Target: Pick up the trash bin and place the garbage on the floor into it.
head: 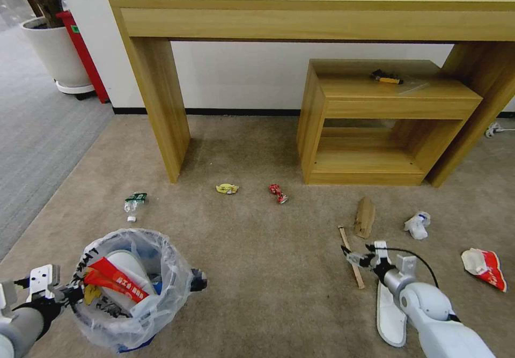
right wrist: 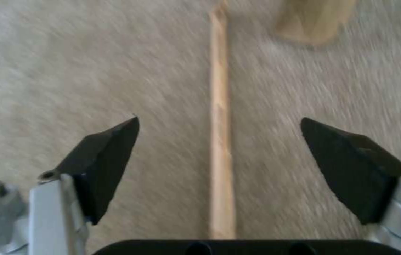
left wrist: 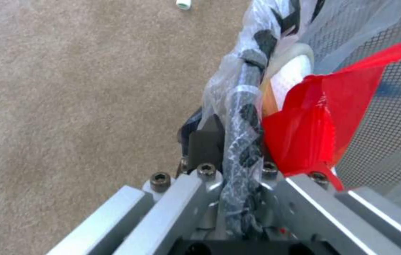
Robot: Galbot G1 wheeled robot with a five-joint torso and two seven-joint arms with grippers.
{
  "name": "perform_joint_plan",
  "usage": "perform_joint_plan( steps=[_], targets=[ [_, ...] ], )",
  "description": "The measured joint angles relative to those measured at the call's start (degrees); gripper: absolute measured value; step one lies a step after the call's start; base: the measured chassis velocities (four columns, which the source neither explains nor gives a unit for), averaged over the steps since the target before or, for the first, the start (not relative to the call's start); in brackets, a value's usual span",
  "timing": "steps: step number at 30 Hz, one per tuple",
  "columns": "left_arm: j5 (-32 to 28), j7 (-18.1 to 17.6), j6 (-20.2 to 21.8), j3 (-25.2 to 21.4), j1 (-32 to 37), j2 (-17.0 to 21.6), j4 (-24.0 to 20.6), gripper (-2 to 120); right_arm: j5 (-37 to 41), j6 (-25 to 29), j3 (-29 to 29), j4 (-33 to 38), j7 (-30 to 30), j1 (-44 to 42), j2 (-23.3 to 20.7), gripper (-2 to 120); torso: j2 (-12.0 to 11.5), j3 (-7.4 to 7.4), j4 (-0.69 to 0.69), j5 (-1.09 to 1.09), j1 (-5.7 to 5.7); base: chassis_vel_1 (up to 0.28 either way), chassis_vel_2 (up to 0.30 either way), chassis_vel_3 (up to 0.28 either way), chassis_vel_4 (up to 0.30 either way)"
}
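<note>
Carpet, beige and short-piled, spreads under everything you see, with a long wooden table across twelve o'clock and a lower wooden shelf unit tucked under it toward one o'clock. Your trash bin sits at about seven o'clock in the head view, its clear liner printed with black marks, and it already holds a red wrapper and a white slipper. Your left gripper is at the bin's nine o'clock side; in the left wrist view its jaws are closed onto the bin's rim and the bunched liner.

At five o'clock your right arm reaches in over a white slipper lying on the carpet. Your right gripper hangs above the thin wooden stick; in the right wrist view its jaws are spread wide with the stick running between them, and they grip nothing.

Smaller litter lies scattered: a red-and-white packet at four o'clock, a brown cardboard strip and a crumpled white-and-blue packet beyond the stick, a clear bottle at twelve o'clock from the bin, and a yellow wrapper beside a small red wrapper near the table leg
</note>
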Motion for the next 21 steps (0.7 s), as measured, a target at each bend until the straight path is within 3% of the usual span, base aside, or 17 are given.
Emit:
perform_joint_plan(
  steps=[7, 21],
  targets=[
    [0.22, -0.8, 0.0, 2.14, -1.08, -0.06, -0.55, 0, 0.24, 1.31, -0.8, -5.95, 0.1, 1.76, 0.4, 64, 0.0, 0.0, 0.0, -0.01, 0.0, 0.0, 0.0, 0.0, 0.0],
    [-0.08, -1.68, 0.0, 3.42, -1.71, 0.49, -0.82, 0, -0.13, 2.18, -2.39, -7.8, -0.44, 3.08, 2.43, 52, 0.0, 0.0, 0.0, -0.01, 0.01, 0.0, 0.0, 0.0, 0.0]
  ],
)
